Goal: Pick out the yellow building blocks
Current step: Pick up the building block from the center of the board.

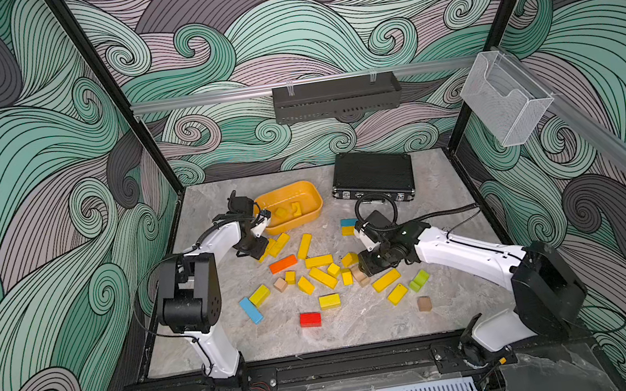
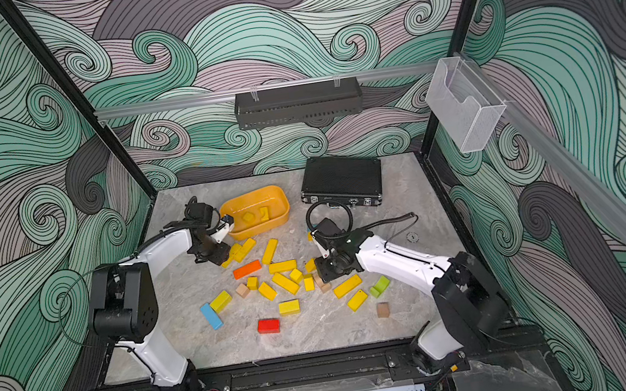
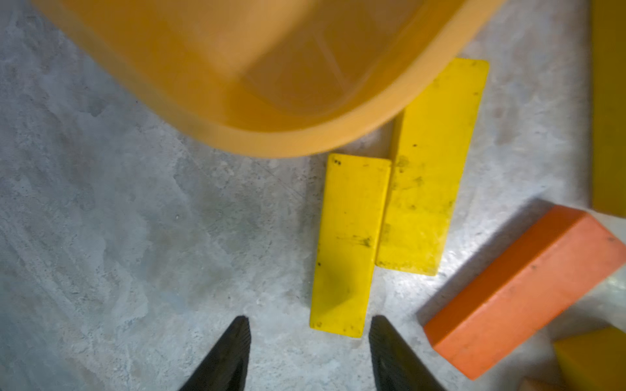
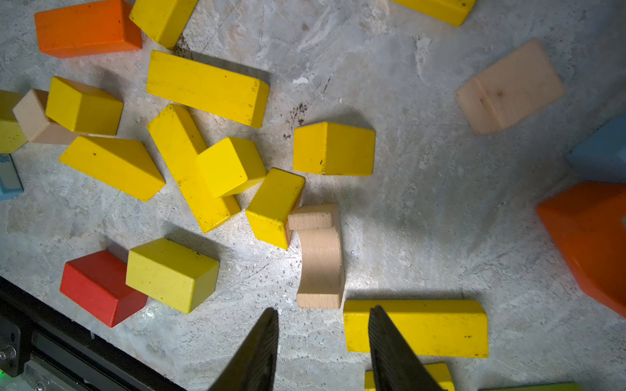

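left end effector (image 3: 309,320): jaws part-open, empty, low over the desk (image 3: 118,220) just beside the orange-yellow tub (image 3: 271,138)

near yellow bar (image 3: 349,243) lies flat just ahead of the tips, offset toward one finger. Its long side touches a second yellow bar (image 3: 430,169) whose far end runs under the tub rim

my take: centre on the near bar and grip across its narrow width. There's no gap on the shared edge for a finger, so nudge the pair apart or take it at the free end. Leave the orange block (image 3: 525,287)

right end effector (image 4: 324,308): also part-open, holding nothing. Long yellow bar (image 4: 440,328) sits beside one finger, not between. Bare-wood arch (image 4: 321,257) just ahead, avoid catching it

two yellow pieces (image 1: 281,212) are in the tub. The other yellow building blocks (image 1: 321,277) are scattered mid-frame between the arms, mixed with red (image 1: 310,319), blue (image 1: 250,310) and green (image 1: 419,279) blocks

desk is grey, marbled, scuffed. Black case (image 1: 373,177) at its upper right. Swirl-print walls, clear holder (image 1: 507,100) on the right rail
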Controlling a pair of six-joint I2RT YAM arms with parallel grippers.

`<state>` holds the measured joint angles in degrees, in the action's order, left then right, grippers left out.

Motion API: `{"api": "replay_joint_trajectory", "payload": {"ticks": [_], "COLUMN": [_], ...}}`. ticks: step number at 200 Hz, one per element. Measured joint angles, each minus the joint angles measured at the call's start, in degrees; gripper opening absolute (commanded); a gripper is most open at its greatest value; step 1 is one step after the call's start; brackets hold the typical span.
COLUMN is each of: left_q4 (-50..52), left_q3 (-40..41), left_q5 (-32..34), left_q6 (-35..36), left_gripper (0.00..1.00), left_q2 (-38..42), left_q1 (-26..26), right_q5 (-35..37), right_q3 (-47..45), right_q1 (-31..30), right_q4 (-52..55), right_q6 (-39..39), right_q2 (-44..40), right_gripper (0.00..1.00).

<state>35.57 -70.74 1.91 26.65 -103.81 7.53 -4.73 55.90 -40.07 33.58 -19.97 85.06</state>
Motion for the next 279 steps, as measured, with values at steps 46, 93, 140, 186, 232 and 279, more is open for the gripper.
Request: {"api": "replay_joint_trajectory", "payload": {"ticks": [46,93,140,186,232,279], "left_q4": [0.81,1.53,1.79,1.99,2.84,6.49], "left_q3": [-0.94,-1.05,-1.49,-1.77,-2.58,-2.62], "left_q5": [-2.91,-5.9,-5.88,-5.73,-5.53,-5.64], "left_q6": [3.23,4.63,5.11,5.88,6.67,7.1], "left_gripper": [0.6,0.57,0.49,0.23,0.05,0.0], "left_q2": [-2.49,-3.39,-6.25,-6.62,-7.04,-5.88], "left_q1": [-0.42,-0.42,-0.39,-0.39,-0.39,-0.42], "right_q5": [0.26,0.68,1.07,1.29,1.31,1.75], "right_q3": [0.0,0.0,0.0,0.0,-0.02,-0.02], "right_q1": [0.0,0.0,0.0,0.0,0.0,0.0], "right_q4": [0.04,0.04,0.04,0.07,0.07,0.04], "right_q6": [0.02,0.04,0.22,0.26,0.28,0.59], "right_q2": [0.0,0.0,0.0,0.0,0.0,0.0], "right_gripper": [0.46,0.46,0.46,0.45,0.45,0.46]}}
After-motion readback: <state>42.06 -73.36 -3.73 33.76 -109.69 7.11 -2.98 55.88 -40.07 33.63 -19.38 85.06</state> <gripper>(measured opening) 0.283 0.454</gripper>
